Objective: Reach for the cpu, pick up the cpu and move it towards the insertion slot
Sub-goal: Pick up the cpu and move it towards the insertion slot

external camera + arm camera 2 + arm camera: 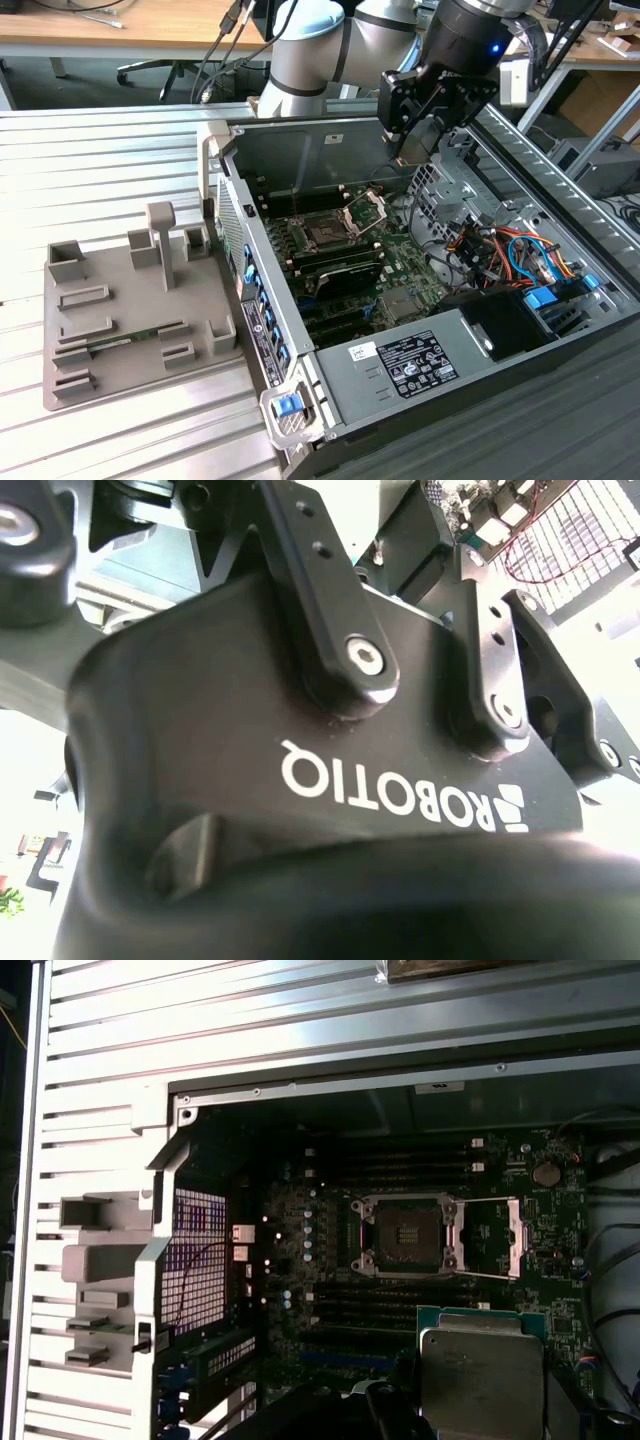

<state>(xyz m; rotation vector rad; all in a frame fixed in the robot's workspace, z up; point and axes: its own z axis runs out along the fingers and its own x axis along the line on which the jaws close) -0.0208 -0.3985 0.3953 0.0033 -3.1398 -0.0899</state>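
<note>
The cpu (480,1370), a silver square with a green-tan rim, hangs close under the camera in the first wrist view, gripped at its edges by dark fingers (385,1412). My gripper (408,150) is shut on it, high above the open computer case near its far wall. The insertion slot (404,1234) is a dark square socket in a shiny frame with its lid (490,1240) swung open beside it. In the exterior view the insertion slot (325,236) lies below the gripper, toward that view's left. The second wrist view looks at the gripper's black body (330,770) from close up.
The case's metal walls (300,150) ring the motherboard. A drive cage and coloured cables (500,245) stand at the exterior view's right. Outside the case, a grey tray (90,360) holding a green memory stick (120,343) sits on the ribbed table. Long memory slots (400,1160) flank the socket.
</note>
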